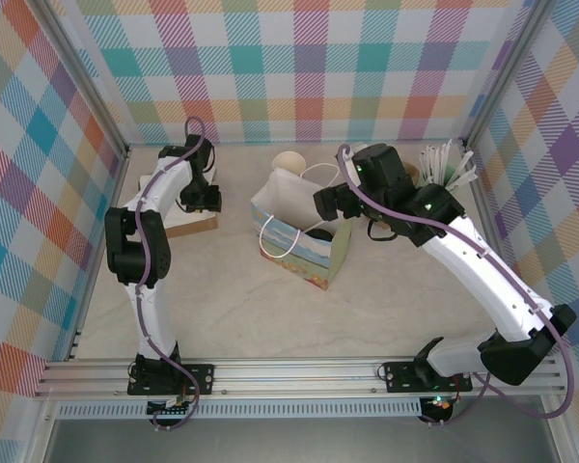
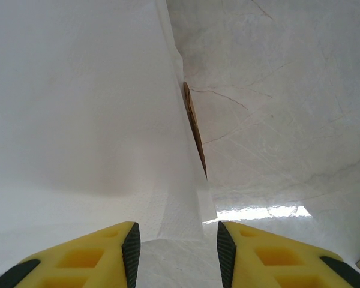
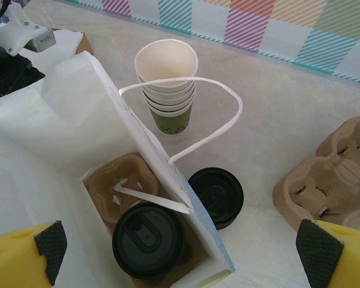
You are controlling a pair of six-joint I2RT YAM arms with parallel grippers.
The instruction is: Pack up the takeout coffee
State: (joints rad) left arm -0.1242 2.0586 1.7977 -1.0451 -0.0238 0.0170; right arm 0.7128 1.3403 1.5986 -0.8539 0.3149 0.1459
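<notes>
The takeout coffee (image 3: pixel 147 241) stands inside the open white paper bag (image 3: pixel 66 129), in the near pocket of a brown pulp carrier (image 3: pixel 117 180). Of the cup I see just its round black lid. My right gripper (image 3: pixel 180 255) hangs open above the bag's mouth with nothing between its fingers; in the top view it (image 1: pixel 330 204) is over the bag (image 1: pixel 299 231). My left gripper (image 2: pixel 178 237) is low over a white napkin (image 2: pixel 180 204), its pads a little apart on either side of the napkin's folded corner. It (image 1: pixel 201 200) is at the back left.
Black lids (image 3: pixel 216 197) lie on the table right beside the bag. Behind the bag stands a stack of cream-rimmed cups (image 3: pixel 167 84). Spare pulp carriers (image 3: pixel 324 180) sit to the right. A mint cup of white sticks (image 1: pixel 444 164) stands back right. The bag's handle (image 3: pixel 222 129) loops outward.
</notes>
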